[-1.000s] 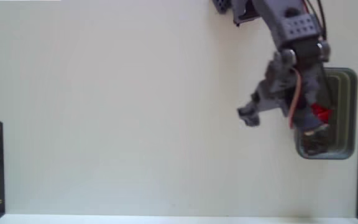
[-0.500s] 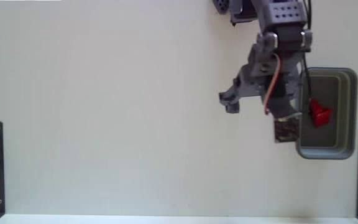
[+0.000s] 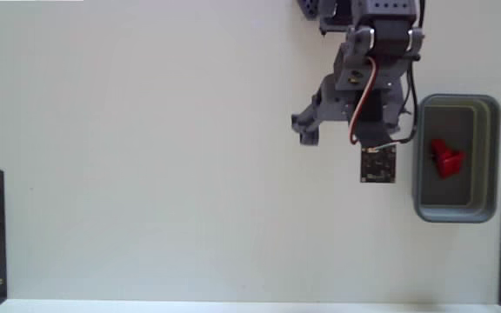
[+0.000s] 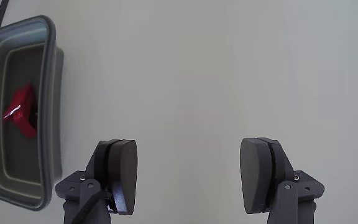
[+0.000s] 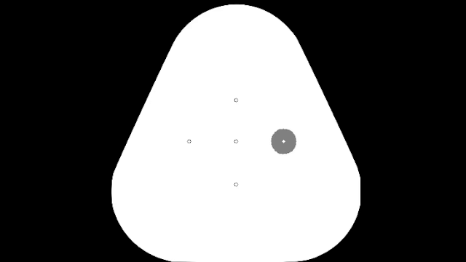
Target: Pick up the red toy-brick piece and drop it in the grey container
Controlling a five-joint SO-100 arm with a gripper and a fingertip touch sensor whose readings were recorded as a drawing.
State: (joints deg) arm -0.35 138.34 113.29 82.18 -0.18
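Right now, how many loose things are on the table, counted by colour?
Red: 1, the toy-brick piece, lying inside the container.
Dark grey: 1, the rectangular container.
Total: 2.
The gripper is open and empty.

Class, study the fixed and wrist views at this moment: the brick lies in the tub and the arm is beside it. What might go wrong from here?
1. The arm hangs close to the grey container; a careless swing might clip its rim and shift it.
2. The gripper is open and empty over bare table; dropping lower might scrape it.
3. The red toy-brick piece rests inside; knocking the tub could tip it out.
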